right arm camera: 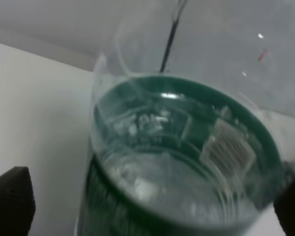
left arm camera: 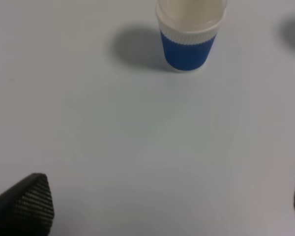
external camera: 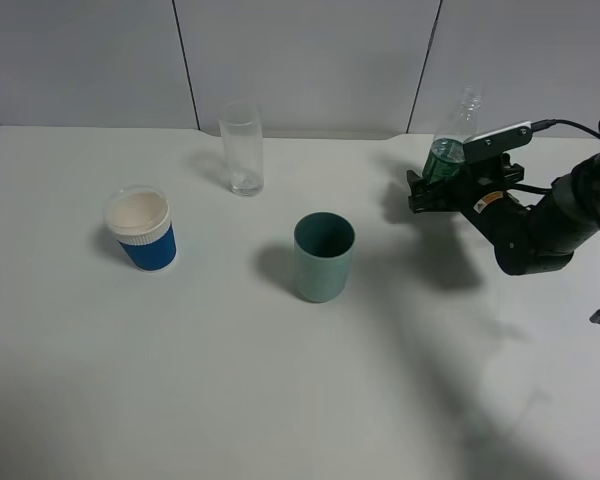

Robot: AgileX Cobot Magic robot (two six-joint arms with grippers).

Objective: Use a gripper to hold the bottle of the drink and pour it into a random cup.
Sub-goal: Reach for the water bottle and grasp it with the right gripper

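The clear bottle [external camera: 452,140] with a dark green label and no cap stands at the far right of the table, leaning slightly. My right gripper [external camera: 432,190] is at its lower part with a jaw on either side. In the right wrist view the bottle [right arm camera: 177,162] fills the space between the black fingertips [right arm camera: 10,201], and a gap shows beside one of them, so the jaws stand open around it. The teal-green cup [external camera: 323,258] stands upright mid-table, left of the bottle. My left gripper [left arm camera: 162,206] is open and empty above bare table; the exterior view does not show it.
A blue ribbed paper cup with a white rim [external camera: 142,230] stands at the left and also shows in the left wrist view [left arm camera: 189,39]. A tall clear glass [external camera: 242,148] stands at the back centre. The white table [external camera: 230,380] ends at the wall behind.
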